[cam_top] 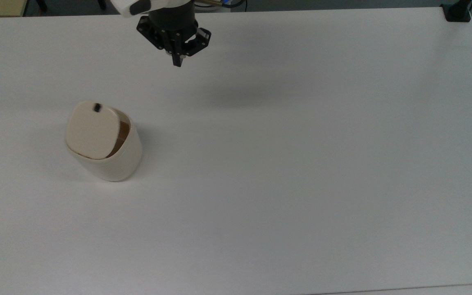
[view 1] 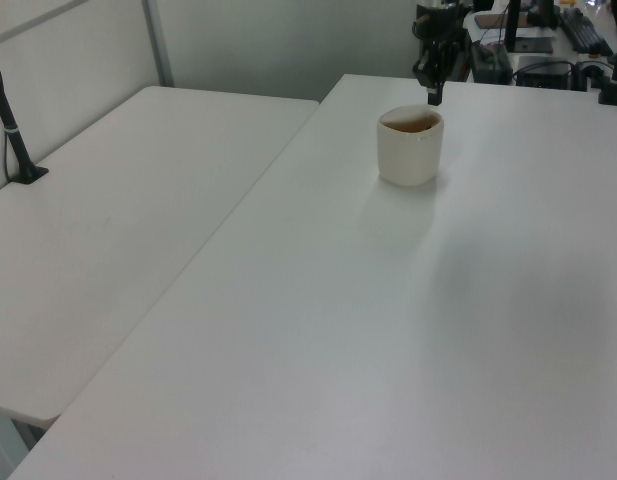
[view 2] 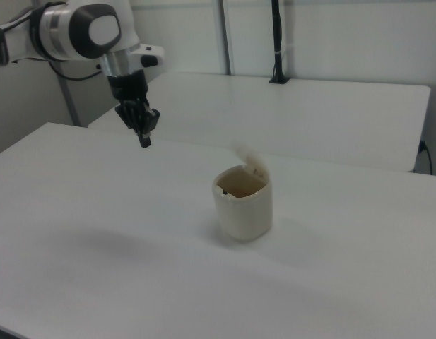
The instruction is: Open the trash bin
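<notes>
The trash bin (cam_top: 109,159) stands on the white counter (cam_top: 301,164) at about nine o'clock in the top view, well in from the edges. Its lid (cam_top: 90,130) is tilted up on the hinge side, with the small black button (cam_top: 96,107) riding on the raised edge, and a tan crescent of the inside (cam_top: 123,133) shows along the lid's three o'clock side. In the right view the lid (view 2: 251,161) stands raised at the bin's far rim and the mouth (view 2: 239,185) is open to the camera; in the left view the bin (view 1: 409,148) also shows an open brown top.

The end effector (cam_top: 177,61) hangs above the counter at roughly twelve o'clock in the top view, well apart from the bin and holding nothing. Its two fingers are drawn together to a narrow point. In the right view the end effector (view 2: 144,140) sits at ten o'clock from the bin, clear of it.

Judged from this, the opening looks done or very nearly so. The main risk is the lid itself: if the spring hinge has not carried it to full travel, it could drop and latch again, leaving the bin closed. A second risk would come from any return pass low over the bin, since the upright lid now stands higher than the rim and a closed fingertip could clip it, pushing it shut or sliding the light bin across the smooth counter.
</notes>
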You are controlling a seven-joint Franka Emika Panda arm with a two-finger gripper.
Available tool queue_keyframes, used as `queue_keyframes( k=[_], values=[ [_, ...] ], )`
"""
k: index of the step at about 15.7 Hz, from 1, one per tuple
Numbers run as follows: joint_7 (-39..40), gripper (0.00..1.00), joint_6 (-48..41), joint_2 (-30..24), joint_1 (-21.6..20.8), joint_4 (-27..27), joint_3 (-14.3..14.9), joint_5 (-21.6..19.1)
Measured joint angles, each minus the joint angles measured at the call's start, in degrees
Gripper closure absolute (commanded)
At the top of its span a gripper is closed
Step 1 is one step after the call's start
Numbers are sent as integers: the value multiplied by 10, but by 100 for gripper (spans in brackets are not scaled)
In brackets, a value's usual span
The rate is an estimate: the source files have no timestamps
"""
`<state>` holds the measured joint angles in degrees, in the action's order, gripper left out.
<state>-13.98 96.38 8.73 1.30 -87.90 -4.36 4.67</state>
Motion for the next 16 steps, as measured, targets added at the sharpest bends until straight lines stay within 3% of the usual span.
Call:
queue_keyframes(
  k=[1, 2, 3, 5, 16],
  values=[
    [2, 97, -10, -5, -10, 0, 0, 3],
    [7, 87, -19, -9, -17, 0, 0, 5],
    [17, 63, -28, -15, -22, 0, -1, 6],
    [36, 0, -40, -36, -28, 0, -1, 6],
    [47, 0, -44, -54, -29, -4, 2, 0]
  ],
)
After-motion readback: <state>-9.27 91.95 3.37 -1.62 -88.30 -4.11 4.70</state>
